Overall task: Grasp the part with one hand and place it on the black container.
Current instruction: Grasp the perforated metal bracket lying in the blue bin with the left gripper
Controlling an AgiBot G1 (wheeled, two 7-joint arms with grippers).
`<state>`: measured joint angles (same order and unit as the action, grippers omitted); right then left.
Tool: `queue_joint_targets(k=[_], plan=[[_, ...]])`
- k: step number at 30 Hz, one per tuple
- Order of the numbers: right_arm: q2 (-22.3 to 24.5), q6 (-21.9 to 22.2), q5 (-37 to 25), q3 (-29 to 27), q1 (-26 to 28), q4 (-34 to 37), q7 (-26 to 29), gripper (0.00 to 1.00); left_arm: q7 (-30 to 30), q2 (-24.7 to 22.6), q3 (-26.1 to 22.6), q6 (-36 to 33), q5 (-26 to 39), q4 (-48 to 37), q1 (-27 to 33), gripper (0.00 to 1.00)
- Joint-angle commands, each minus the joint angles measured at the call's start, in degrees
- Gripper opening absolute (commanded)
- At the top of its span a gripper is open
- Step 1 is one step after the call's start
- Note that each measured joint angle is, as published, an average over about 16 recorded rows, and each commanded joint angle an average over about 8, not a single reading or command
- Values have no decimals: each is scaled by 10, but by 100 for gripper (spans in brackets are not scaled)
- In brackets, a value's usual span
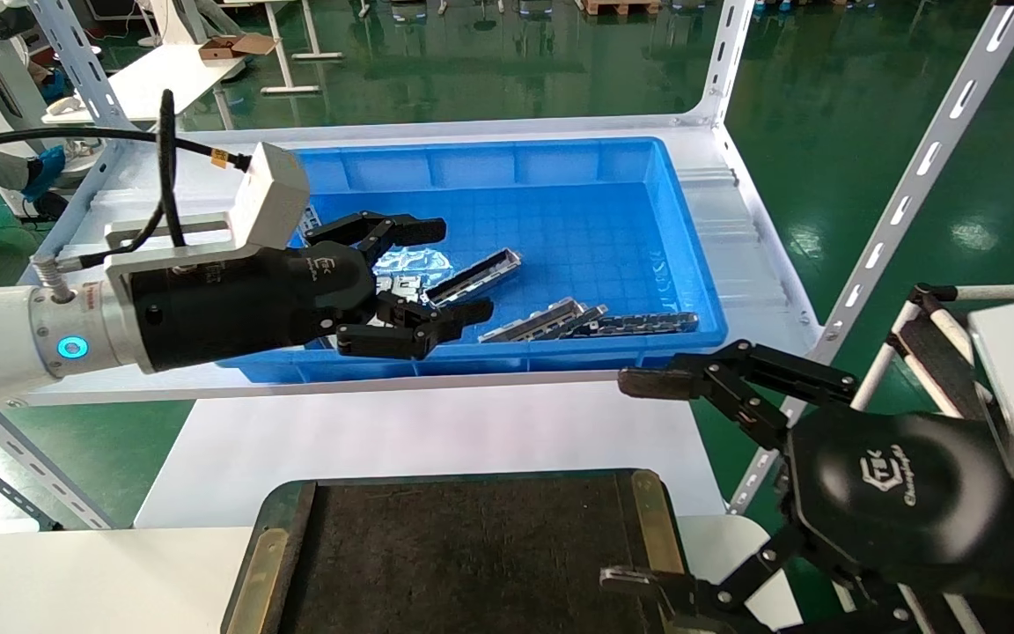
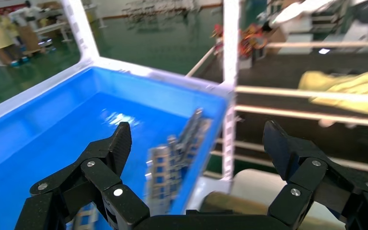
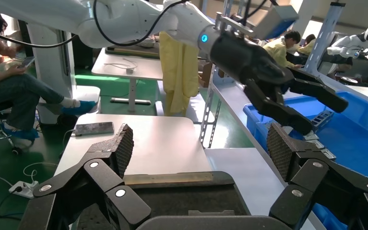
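Over the bin's near-left corner: the hand [image 1: 432, 280], the left gripper on the white arm with the blue ring, hangs above the blue bin [image 1: 692, 264] with its fingers spread wide and nothing between them
Part: the part [image 1: 474, 276] lies on the bin floor just past the fingertips, a grey channel bar with its open side up
Direction from hand: straight ahead of the gap between the fingers and lower, very near, apparently not touching
Long axis: slants from close by the lower fingertip away and up toward the bin's far side, roughly in line with the reach, so my guess is the jaws would need to close across its narrow width
Neighbours: more slotted pieces [image 1: 586, 322] lie farther out beyond the lower finger, along the near wall
Nearer arm: the left by far; right gripper [image 1: 639, 480] hangs spread and empty well behind, over the black container [image 1: 472, 563]
Container: behind and below the hand, on the near table, surface bare
Writing: a logo with small lettering on both gripper bodies, too small to read
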<state>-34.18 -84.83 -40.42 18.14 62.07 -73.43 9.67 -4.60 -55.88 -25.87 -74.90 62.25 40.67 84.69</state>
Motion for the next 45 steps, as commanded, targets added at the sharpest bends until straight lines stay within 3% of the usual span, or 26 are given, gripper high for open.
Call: queue_joint_targets(k=[1,11,18,24,32,33,40,41,45], plan=[[0,0,0,0,0,0,0,100,20,-16,-6,6,15,-39,17,100],[0,0,0,0,0,0,0,100,129,-95,-18,75,54,-224,82,100],[0,0,0,0,0,0,0,100,182,-152,-24,189,76,-316,112,100],[0,0,0,1,0,0,0,100,204,-196,-27,278,84,-359,122,100],[0,0,0,1,0,0,0,98,209,-218,-31,314,85,-366,114,100],[0,0,0,1,0,0,0,89,207,-219,-32,316,84,-364,111,96],[0,0,1,1,0,0,0,3,185,-223,-43,320,80,-341,94,10],[0,0,1,1,0,0,0,0,182,-223,-46,321,80,-337,92,1],[0,0,1,1,0,0,0,0,168,-223,-58,328,80,-327,85,0]])
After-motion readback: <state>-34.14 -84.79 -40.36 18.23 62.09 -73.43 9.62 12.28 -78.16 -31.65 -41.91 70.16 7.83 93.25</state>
